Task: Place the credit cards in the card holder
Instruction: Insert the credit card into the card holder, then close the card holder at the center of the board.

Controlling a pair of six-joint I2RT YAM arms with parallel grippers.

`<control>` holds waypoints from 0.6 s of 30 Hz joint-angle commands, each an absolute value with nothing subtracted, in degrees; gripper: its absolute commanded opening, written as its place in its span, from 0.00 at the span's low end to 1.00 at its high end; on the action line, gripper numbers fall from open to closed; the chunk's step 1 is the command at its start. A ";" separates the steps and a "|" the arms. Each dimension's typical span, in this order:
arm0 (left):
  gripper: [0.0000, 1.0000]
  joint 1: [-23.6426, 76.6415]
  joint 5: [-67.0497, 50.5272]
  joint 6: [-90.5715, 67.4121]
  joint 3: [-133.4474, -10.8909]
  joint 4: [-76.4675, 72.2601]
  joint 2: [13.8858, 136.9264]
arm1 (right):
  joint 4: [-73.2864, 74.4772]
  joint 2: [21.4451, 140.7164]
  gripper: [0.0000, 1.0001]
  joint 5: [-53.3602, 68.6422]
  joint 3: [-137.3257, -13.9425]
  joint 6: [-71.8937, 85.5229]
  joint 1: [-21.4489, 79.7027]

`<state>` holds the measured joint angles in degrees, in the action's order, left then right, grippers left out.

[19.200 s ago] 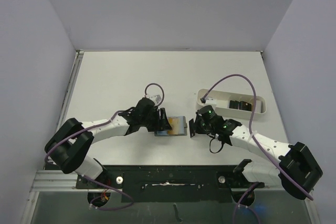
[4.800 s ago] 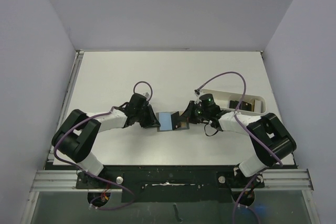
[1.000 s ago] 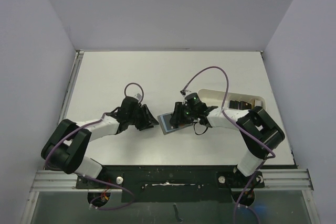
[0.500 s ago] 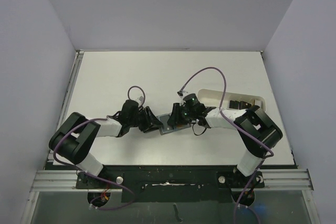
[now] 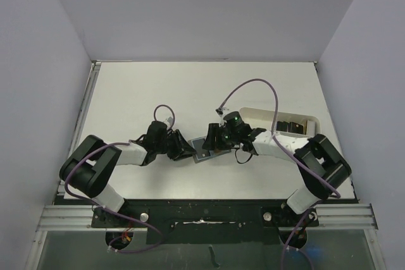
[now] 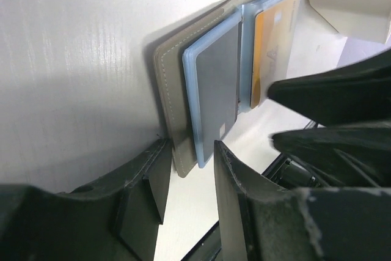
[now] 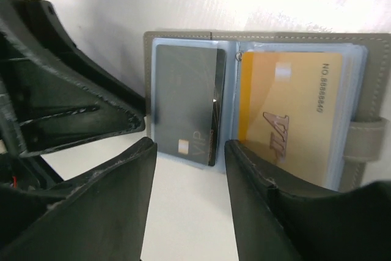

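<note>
Checking against seconds ago, I see the dark card (image 7: pixel 186 99) now sits in the left pocket of the card holder (image 7: pixel 256 36), mid-surface (image 5: pixel 126 93), nearer the near edge. Having let go, my right fingers (image 7: pixel 116 175) stand spread; my left fingers (image 6: pixel 146 194) straddle the holder's corner, spread too.

White table (image 5: pixel 158 86) with card holder (image 5: pixel 204 150), tray (image 5: pixel 255 113)

White bench top (image 5: pixel 190 86), pale and matte, closed in by lilac-grey walls (image 5: pixel 209 11) along the left, far and right edges. Toward the right edge, roughly midway between far and near — a white oblong tray (image 5: pixel 256 113) with rounded ends, long side running left to right. Along the near edge — a dark metal rail (image 5: pixel 202 222).
</note>
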<state>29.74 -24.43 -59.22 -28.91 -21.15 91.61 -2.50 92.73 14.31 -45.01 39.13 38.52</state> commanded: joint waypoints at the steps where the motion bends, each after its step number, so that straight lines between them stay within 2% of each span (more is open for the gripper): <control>1: 0.34 29.62 -22.61 -58.48 -31.34 -18.36 89.69 | 2.94 84.11 0.52 10.96 -46.84 35.54 36.20; 4: 0.37 29.62 -20.66 -58.12 -31.47 -16.39 88.52 | 5.22 81.47 0.58 9.20 -45.84 33.91 33.91; 6: 0.39 29.60 -19.39 -58.04 -31.61 -15.42 88.10 | 5.40 80.97 0.59 9.42 -45.12 33.31 31.97; 18: 0.43 29.53 -18.23 -57.65 -33.98 -16.61 91.72 | 2.04 86.64 0.52 9.77 -43.92 31.41 28.23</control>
